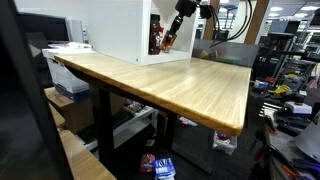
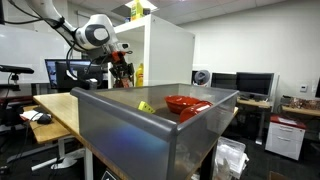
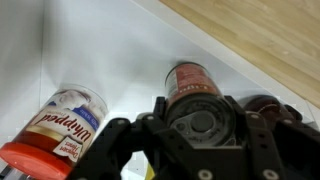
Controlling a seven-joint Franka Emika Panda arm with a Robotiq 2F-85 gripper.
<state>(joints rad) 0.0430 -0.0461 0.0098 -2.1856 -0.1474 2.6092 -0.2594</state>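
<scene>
Inside white box cabinet (image 1: 115, 30): one dark red round tin (image 3: 190, 80), one white red-lidded frosting tub (image 3: 65, 120). Facing tin, black gripper (image 3: 190, 130); broad wooden tabletop (image 1: 170, 85) before cabinet.

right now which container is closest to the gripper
The red-brown can, centred in the gripper; the white Whipped tub sits off to the side.

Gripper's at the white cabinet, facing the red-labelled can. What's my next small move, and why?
Probably, if it's being held, open the jaws and let go of the red-labelled can: in the wrist view it sits in the gripper, with the Whipped tub off to one side. Whether the jaws are closed on it is unclear.
</scene>
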